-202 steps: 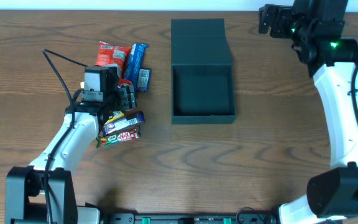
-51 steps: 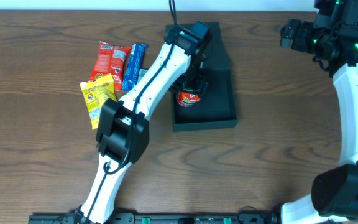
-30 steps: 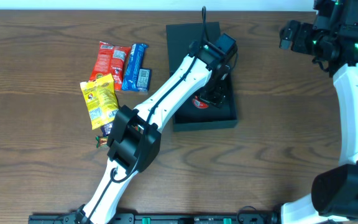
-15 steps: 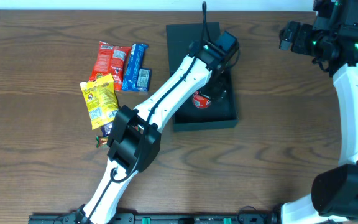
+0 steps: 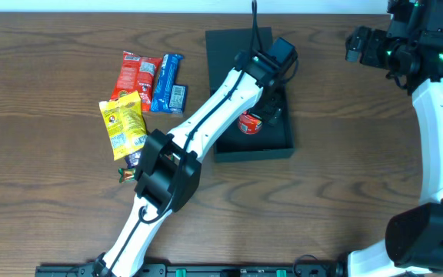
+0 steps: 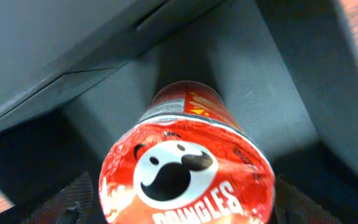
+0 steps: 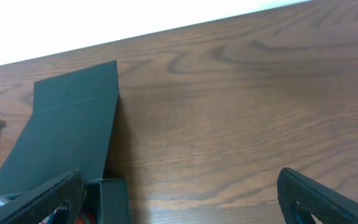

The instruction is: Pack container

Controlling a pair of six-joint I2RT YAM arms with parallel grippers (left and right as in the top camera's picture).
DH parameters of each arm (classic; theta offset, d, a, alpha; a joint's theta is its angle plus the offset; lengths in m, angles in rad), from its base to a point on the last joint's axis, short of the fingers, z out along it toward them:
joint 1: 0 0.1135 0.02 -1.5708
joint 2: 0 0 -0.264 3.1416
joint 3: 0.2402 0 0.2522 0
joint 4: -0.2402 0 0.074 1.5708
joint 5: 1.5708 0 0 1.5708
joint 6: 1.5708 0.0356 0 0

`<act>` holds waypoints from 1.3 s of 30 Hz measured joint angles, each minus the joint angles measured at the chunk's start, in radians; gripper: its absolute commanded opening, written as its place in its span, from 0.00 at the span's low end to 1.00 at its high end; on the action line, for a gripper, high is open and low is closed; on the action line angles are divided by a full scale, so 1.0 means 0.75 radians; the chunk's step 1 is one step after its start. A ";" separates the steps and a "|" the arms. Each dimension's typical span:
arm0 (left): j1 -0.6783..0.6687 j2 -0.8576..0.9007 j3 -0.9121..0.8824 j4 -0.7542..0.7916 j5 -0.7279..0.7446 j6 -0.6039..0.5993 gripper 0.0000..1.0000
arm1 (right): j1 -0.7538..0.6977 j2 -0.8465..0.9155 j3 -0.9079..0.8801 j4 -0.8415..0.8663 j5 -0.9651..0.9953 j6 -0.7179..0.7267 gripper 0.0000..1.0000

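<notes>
Wooden table (image 5: 52, 200), black box (image 5: 268, 151) beneath the left gripper (image 6: 185, 200). Fingers (image 6: 64, 204) newly parted, standing just off each side of the red crisp can (image 6: 185, 155), now resting on the box floor: 1 item packed. Right gripper (image 7: 179, 190) spread, empty, box to its lower left. Packets (image 5: 141, 92) next.

Left arm (image 5: 206, 127), right arm (image 5: 437, 123) white-shelled, black joints, black cables (green lights on right); left gripper (image 6: 185, 208), right gripper (image 7: 185, 193) black.
</notes>
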 measured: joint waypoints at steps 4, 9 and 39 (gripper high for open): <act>0.001 0.023 0.000 -0.011 -0.004 0.000 0.92 | 0.000 0.000 0.000 0.000 -0.001 0.000 0.99; 0.000 0.049 0.000 -0.006 -0.003 0.000 0.89 | 0.000 0.000 0.000 0.000 -0.004 0.000 0.99; 0.003 0.081 0.000 0.066 0.067 -0.016 0.75 | 0.000 0.000 0.000 -0.001 -0.004 0.000 0.99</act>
